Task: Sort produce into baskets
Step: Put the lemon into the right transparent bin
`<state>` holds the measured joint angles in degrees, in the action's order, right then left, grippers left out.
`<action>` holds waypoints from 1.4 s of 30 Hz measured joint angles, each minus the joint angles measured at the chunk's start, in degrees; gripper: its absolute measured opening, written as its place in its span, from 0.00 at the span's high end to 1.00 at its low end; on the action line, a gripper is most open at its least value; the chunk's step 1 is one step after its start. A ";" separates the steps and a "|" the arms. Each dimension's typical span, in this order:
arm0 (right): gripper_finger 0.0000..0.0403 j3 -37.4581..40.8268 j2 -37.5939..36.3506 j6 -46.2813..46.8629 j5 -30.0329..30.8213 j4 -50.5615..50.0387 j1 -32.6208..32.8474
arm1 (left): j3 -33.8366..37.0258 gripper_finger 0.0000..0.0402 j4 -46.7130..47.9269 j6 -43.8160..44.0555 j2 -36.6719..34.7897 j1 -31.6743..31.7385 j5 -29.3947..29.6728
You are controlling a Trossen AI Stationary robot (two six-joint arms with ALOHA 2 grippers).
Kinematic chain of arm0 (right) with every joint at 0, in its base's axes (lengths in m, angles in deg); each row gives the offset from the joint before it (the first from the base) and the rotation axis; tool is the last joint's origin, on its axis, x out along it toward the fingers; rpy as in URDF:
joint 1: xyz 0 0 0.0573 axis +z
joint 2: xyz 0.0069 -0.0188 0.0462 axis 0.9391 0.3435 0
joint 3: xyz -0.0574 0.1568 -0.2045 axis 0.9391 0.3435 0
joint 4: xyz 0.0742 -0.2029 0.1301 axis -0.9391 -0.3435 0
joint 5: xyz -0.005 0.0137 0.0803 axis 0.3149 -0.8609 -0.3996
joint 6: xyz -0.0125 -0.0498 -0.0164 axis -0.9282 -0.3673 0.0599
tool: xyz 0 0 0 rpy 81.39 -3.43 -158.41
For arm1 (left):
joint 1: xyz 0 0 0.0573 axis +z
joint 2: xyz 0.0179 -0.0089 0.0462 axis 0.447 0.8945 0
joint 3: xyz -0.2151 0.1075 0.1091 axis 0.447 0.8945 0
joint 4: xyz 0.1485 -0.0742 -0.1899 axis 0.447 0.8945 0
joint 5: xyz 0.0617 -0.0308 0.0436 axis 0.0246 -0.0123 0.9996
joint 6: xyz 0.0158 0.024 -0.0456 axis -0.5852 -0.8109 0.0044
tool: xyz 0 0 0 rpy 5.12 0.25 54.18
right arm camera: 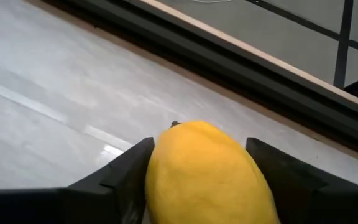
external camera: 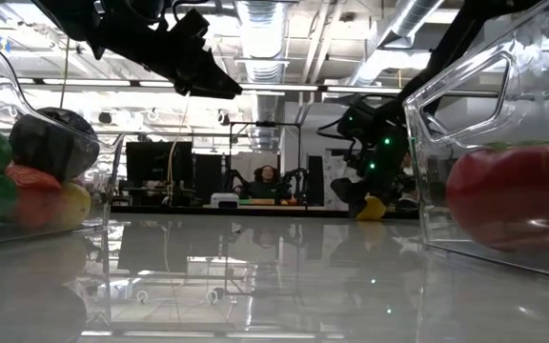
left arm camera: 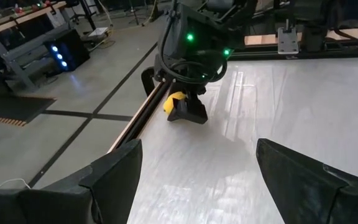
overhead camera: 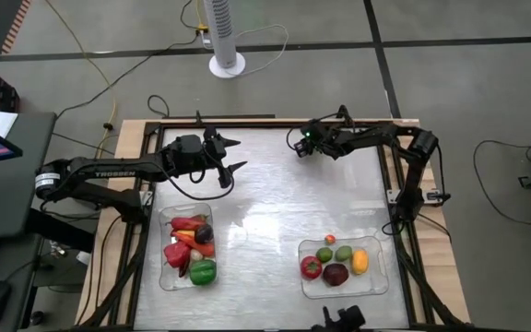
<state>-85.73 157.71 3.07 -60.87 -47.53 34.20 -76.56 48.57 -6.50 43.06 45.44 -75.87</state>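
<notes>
Filling the lower middle of the right wrist view, a yellow lemon sits between the right gripper's two dark fingers, which are closing around its sides — the grip is not yet closed on it. Its skin is matte and faintly pebbled, its shape a plump oval. In the high view that gripper sits upper centre, near the table's far edge, just beside the dark rail and pale wooden border. The tabletop is white and glossy, mirroring the ceiling lights.

Left of centre in the high view, the left gripper hovers with its fingers spread wide, holding nothing, well apart from the lemon.

Two clear plastic baskets with rounded corners lie toward the bottom: the left basket holds red peppers, a green pepper and a dark piece; the right basket holds a red piece, a dark-red one, a lime and a yellow-orange fruit — all smooth and toy-like.
</notes>
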 joint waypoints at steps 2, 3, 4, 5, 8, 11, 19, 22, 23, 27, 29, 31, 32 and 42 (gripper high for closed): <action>0.35 -0.04 -0.07 -0.08 0.01 -0.82 0.27 | 0.00 0.25 0.15 0.04 0.00 -0.01 0.00; 0.38 -0.07 -0.09 -0.24 0.00 -1.47 0.39 | 0.00 0.25 0.41 0.04 -0.01 -0.01 0.07; 0.40 -0.09 -0.14 -0.37 -0.01 -2.10 0.61 | 0.00 0.25 1.02 0.08 -0.28 -0.02 0.35; 0.41 -0.11 -0.40 -0.39 -0.23 -3.06 0.86 | 0.00 0.25 2.08 0.15 -0.76 -0.02 0.86; 0.41 -0.06 -2.59 -0.52 -2.09 -7.98 2.50 | -0.09 0.25 5.43 0.26 -3.66 -0.04 2.56; 0.41 0.31 -7.10 -0.79 -3.63 -15.64 6.30 | -0.15 0.25 9.34 0.68 -8.14 -0.02 2.80; 0.39 0.13 -25.69 2.02 -10.21 -28.29 24.27 | 0.00 0.25 14.90 4.61 -18.12 -0.04 -6.74; 0.39 0.09 -32.22 5.50 -12.21 -30.46 33.66 | 0.04 0.25 14.92 6.31 -19.50 -0.50 -9.07; 0.39 0.09 -33.99 6.53 -12.21 -30.68 36.99 | 0.04 0.25 14.84 6.89 -19.69 -0.92 -9.18; 0.39 0.09 -38.63 12.68 -11.73 -29.78 50.98 | 0.07 0.25 14.85 7.98 -19.51 -2.80 -9.11; 0.39 0.04 -39.38 17.81 -10.68 -29.90 57.41 | 0.09 0.25 14.72 8.01 -19.08 -3.83 -9.11; 0.39 0.04 -39.17 22.84 -9.61 -30.08 63.12 | 0.13 0.25 14.18 8.00 -18.67 -4.72 -8.97; 0.39 0.04 -38.69 25.04 -9.07 -30.00 65.77 | 0.13 0.25 13.79 8.02 -18.60 -5.05 -8.71; 0.36 0.07 -30.41 44.53 -5.32 -31.84 78.30 | 0.13 0.25 11.74 9.10 -18.62 -7.07 -7.10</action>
<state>-85.66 127.30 47.59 -66.19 -79.36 112.50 -76.43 60.31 2.60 24.44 38.37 -82.97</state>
